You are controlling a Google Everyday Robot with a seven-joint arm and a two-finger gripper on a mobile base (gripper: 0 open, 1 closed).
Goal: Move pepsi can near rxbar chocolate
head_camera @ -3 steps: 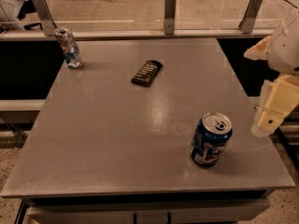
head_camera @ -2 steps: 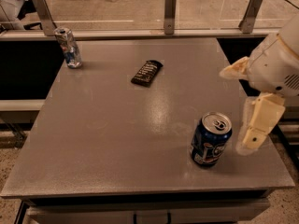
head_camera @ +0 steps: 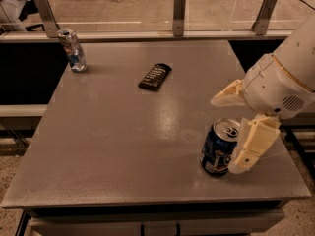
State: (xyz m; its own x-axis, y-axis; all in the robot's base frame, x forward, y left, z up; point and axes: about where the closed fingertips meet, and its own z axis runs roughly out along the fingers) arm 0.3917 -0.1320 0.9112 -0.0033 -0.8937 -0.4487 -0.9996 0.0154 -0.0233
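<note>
Gripper (head_camera: 225,134) moved in leftward from table (head_camera: 123,146) edge, open, one finger just beside pepsi can (head_camera: 219,149), can unmoved front right, rxbar (head_camera: 155,76) well apart, far centre.

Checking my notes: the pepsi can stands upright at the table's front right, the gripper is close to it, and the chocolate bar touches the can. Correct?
No. In the camera view the rxbar chocolate lies apart from the pepsi can, farther back on the table. The gripper is close beside the upright can.
</note>
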